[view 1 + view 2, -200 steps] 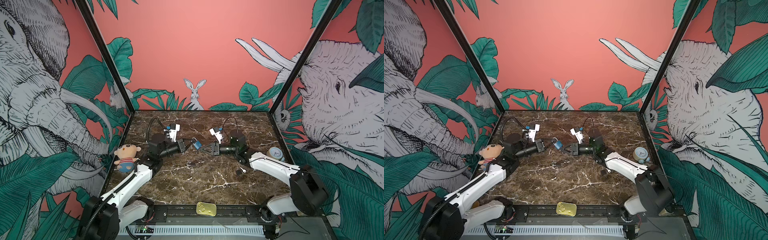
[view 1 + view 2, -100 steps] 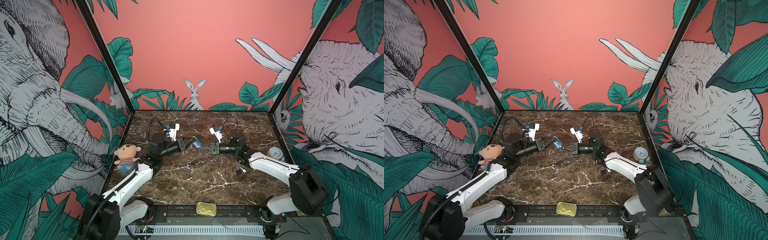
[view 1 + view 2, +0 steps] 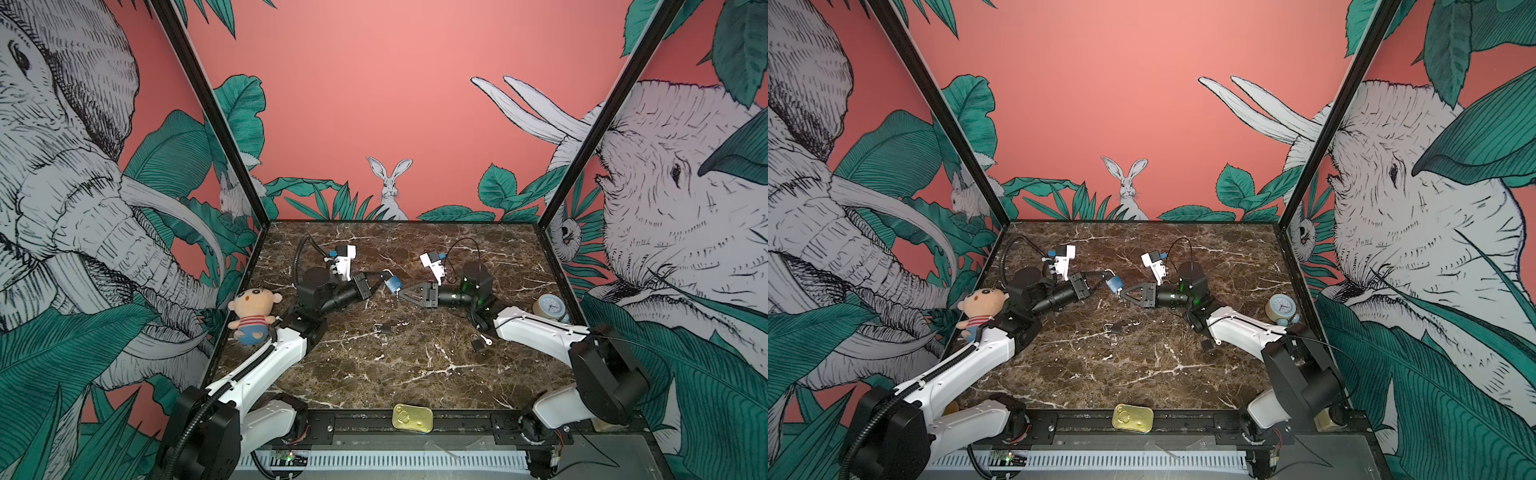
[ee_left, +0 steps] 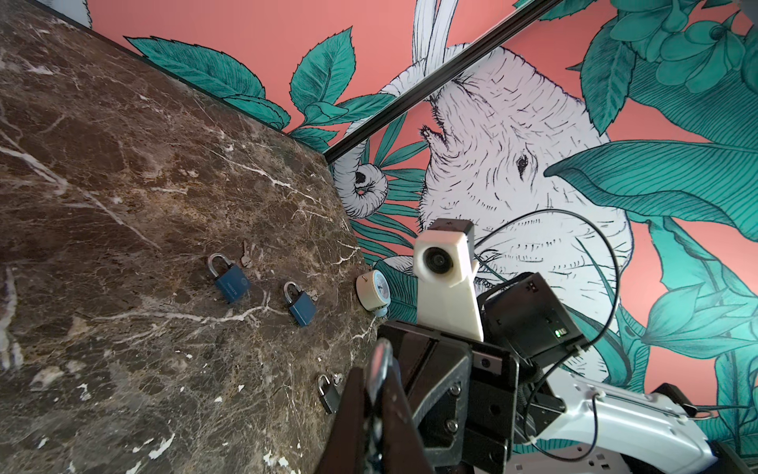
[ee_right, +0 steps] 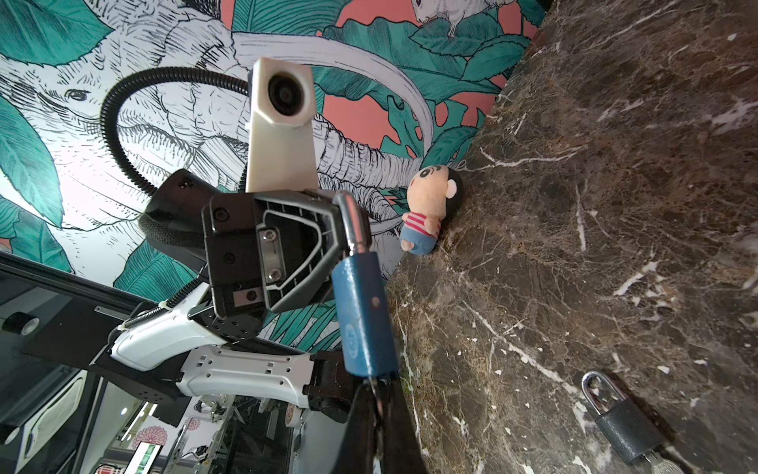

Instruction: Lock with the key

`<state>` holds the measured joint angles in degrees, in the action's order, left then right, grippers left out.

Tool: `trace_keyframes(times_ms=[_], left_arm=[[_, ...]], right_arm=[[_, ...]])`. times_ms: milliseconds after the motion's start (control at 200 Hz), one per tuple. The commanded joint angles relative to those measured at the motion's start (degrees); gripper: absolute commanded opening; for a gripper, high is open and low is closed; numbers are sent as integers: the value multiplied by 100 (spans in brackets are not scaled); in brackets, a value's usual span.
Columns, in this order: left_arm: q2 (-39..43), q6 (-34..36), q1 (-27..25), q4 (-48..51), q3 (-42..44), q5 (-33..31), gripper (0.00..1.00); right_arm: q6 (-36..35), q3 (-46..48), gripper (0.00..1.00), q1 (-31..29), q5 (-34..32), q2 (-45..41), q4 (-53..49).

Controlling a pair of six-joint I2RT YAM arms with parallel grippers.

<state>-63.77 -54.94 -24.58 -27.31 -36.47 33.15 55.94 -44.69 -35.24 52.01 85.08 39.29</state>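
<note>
A blue padlock [image 3: 392, 284] [image 3: 1114, 285] hangs in the air over the middle of the marble table. My left gripper [image 3: 380, 286] [image 4: 375, 381] is shut on its silver shackle [image 5: 355, 223]. In the right wrist view the lock's blue body [image 5: 363, 316] stands just beyond my own fingertips. My right gripper [image 3: 400, 294] [image 5: 379, 404] comes in from the right and is shut on the key [image 5: 375, 390], which sticks out of the lock's bottom end. Most of the key is hidden between the fingers.
A small dark padlock [image 3: 384, 328] [image 5: 627, 427] lies on the table [image 3: 415, 374] below the grippers, and two blue padlocks [image 4: 230, 283] [image 4: 301, 307] lie further right. A plush doll [image 3: 253, 311] sits at the left edge, a clock [image 3: 550, 307] at the right, a tin [image 3: 412, 417] at the front rail.
My right gripper has gone from slightly open to shut on the key at the padlock's bottom. The left gripper still holds the lock in about the same place.
</note>
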Motion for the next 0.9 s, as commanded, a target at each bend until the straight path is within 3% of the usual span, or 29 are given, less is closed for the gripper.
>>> trace_keyframes(times_ms=[0, 390, 460, 560, 655, 895], left_arm=[[78, -226, 281, -1077, -47, -547, 0], [208, -222, 568, -755, -158, -151, 0], [169, -81, 568, -373, -249, 69, 0], [83, 184, 518, 284, -359, 455, 0], [66, 355, 395, 668, -297, 488, 0], [-277, 905, -511, 1325, -346, -62, 0]], right_arm=[[128, 178, 0, -88, 268, 29, 158], [0, 320, 0, 71, 151, -164, -54], [-278, 297, 0, 145, -7, -371, -742], [-1263, 75, 0, 193, -569, -827, -2295], [-1879, -135, 0, 260, -1105, -1243, -3551], [-2151, -91, 0, 767, -1681, -1786, -4952]])
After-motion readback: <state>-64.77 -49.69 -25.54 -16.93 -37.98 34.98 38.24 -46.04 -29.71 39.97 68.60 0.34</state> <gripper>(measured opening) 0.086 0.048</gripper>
